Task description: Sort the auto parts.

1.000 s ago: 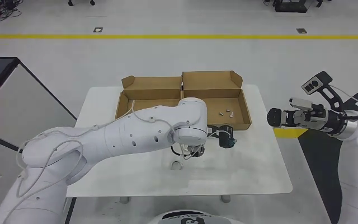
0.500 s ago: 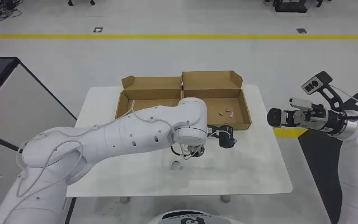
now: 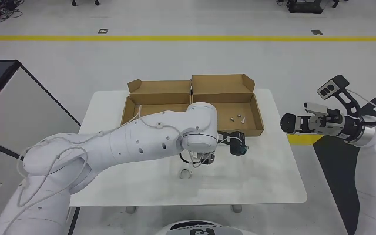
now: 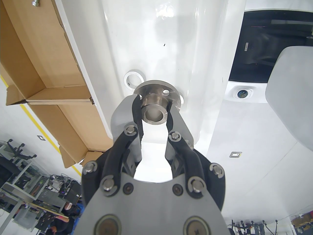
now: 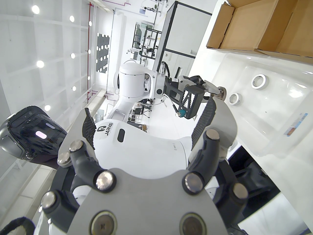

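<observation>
Labels first: you have 1 sticker (image 5: 296,124) on the white table (image 3: 264,176), with print too small to read. No other writing on the parts or boxes is legible.

Counts:
- 2 open cardboard boxes side by side at the far edge of the table, the left box (image 3: 155,100) and the right box (image 3: 226,94).
- 3 small metal pins (image 4: 35,0) lying close together on the floor of the right box, toward its right end.
- 2 white rings on the table, ring 1 (image 5: 259,81) and ring 2 (image 5: 234,98), both just beside the held part.
- 1 flanged metal bushing (image 4: 154,103), with holes through its flange.

Left gripper (image 4: 152,110): you see it clamped on the bushing's barrel, 1 ribbed finger on each side. It sits over the table just near of the right box's near wall. The flange is clear of the tabletop.

Right gripper (image 5: 149,113): fingers spread wide apart, nothing between them. It hangs off the table's right edge, well apart from the boxes and parts.
</observation>
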Motion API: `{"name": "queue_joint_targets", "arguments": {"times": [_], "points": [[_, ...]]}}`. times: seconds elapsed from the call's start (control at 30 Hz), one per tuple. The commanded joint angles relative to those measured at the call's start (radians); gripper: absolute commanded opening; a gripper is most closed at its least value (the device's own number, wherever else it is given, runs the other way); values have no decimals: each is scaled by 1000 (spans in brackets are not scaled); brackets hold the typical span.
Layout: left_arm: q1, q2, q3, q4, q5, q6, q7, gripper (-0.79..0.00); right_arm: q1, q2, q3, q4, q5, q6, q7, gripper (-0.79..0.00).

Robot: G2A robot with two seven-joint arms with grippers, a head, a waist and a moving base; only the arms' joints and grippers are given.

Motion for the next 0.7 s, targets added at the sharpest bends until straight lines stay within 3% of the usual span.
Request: {"name": "queue_joint_targets", "arguments": {"times": [0.0, 0.23, 0.67], "points": [[12, 1, -7, 10, 7, 17, 32, -785, 0, 0, 0, 0, 0, 0, 0, 0], [76, 42, -107, 53, -56, 42, 143, -785, 0, 0, 0, 0, 0, 0, 0, 0], [260, 194, -398, -18, -122, 10, 203, -785, 0, 0, 0, 0, 0, 0, 0, 0]]}}
